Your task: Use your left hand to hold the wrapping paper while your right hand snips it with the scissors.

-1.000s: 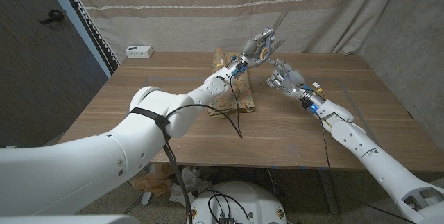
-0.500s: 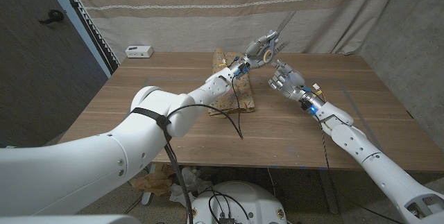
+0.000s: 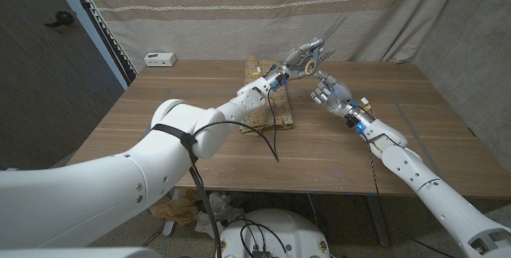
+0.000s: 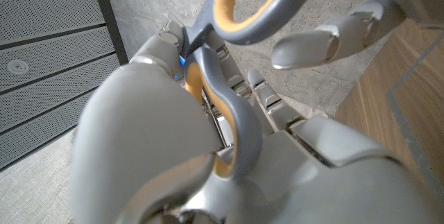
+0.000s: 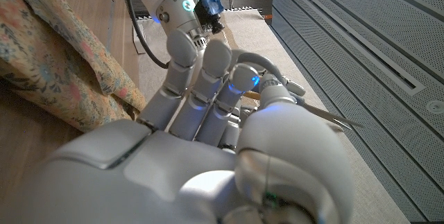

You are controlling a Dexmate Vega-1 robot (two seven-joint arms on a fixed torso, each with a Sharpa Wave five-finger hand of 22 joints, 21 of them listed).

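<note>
The wooden counter (image 3: 227,158) carries the patterned paper (image 3: 267,113), which lies flat toward the far edge, under the left forearm. A small white box (image 3: 160,58) sits at the far left corner. The left hand (image 3: 302,55) is raised above the counter's far edge, its fingers (image 4: 166,50) closed around the grey-and-yellow handles of the scissors (image 3: 326,36), whose blades point up and away. The right hand (image 3: 326,90) hovers just beside it, above the counter, with fingers (image 5: 201,78) curled together and holding nothing, reaching toward the scissors.
</note>
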